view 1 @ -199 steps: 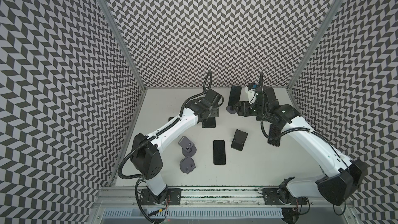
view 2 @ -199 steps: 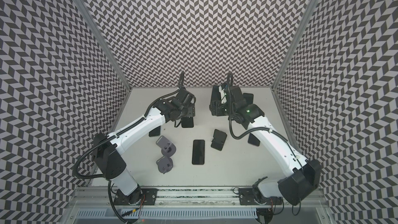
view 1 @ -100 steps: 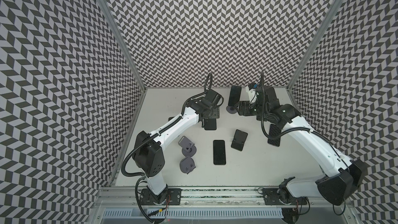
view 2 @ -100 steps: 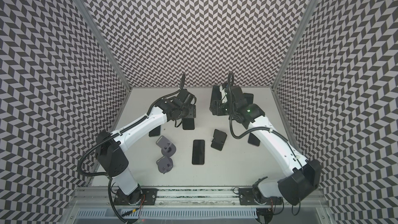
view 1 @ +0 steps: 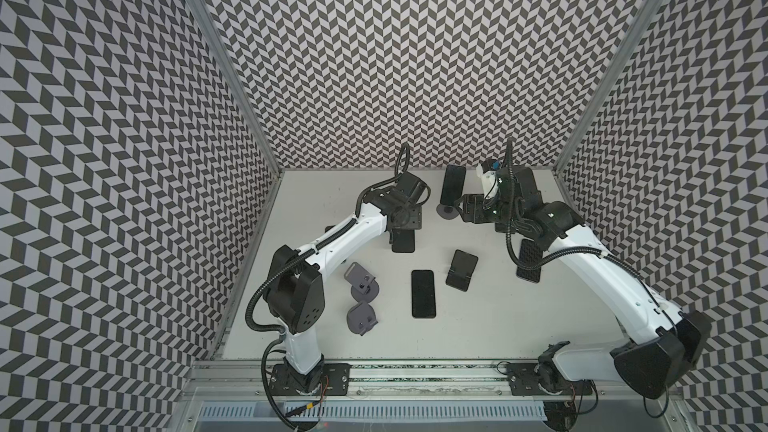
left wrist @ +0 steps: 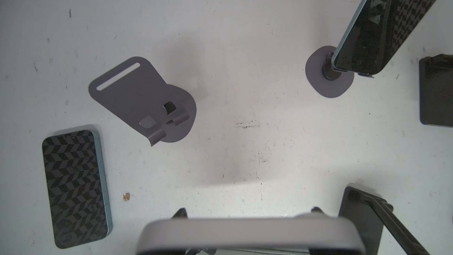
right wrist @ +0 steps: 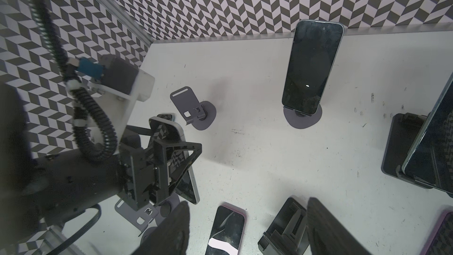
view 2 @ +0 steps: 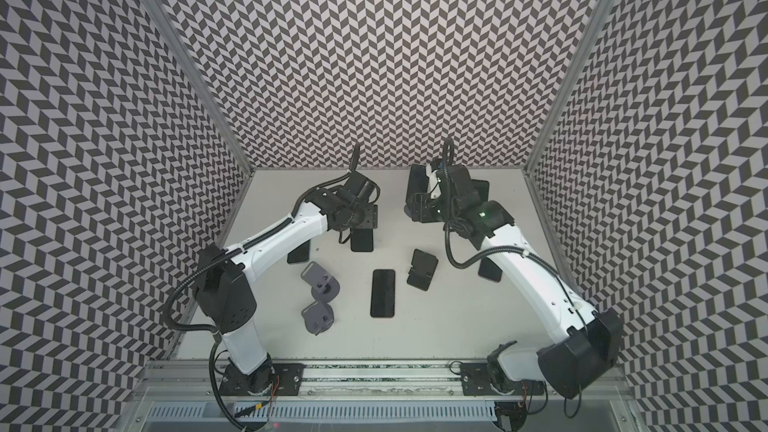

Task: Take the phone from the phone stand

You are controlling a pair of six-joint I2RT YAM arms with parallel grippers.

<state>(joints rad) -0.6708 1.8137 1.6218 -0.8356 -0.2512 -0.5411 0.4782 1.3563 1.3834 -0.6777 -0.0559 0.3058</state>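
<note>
My left gripper [view 1: 402, 231] [left wrist: 249, 213] is shut on a phone [view 1: 403, 241] [right wrist: 186, 187] and holds it by its sides above the table. The phone's pale edge [left wrist: 247, 231] spans the gap between the fingertips. In the right wrist view an empty grey stand [right wrist: 133, 213] shows below it. Another phone [view 1: 452, 182] [right wrist: 313, 69] stands upright on a grey phone stand [view 1: 446, 213] [right wrist: 302, 118] near the back wall. My right gripper [view 1: 461, 207] [right wrist: 247, 203] hangs open beside that stand, with nothing between its fingers.
Two empty grey stands [view 1: 360, 282] [view 1: 362, 317] sit at front left. A phone [view 1: 423, 292] lies flat mid-table beside an empty black stand [view 1: 461, 270]. Another phone [view 2: 299, 253] lies under the left arm. One more [right wrist: 431, 148] leans on a black stand under the right arm.
The left arm's elbow has swung a little to the right, while the gripper and the phone in it have hardly shifted. The right arm has not moved.
</note>
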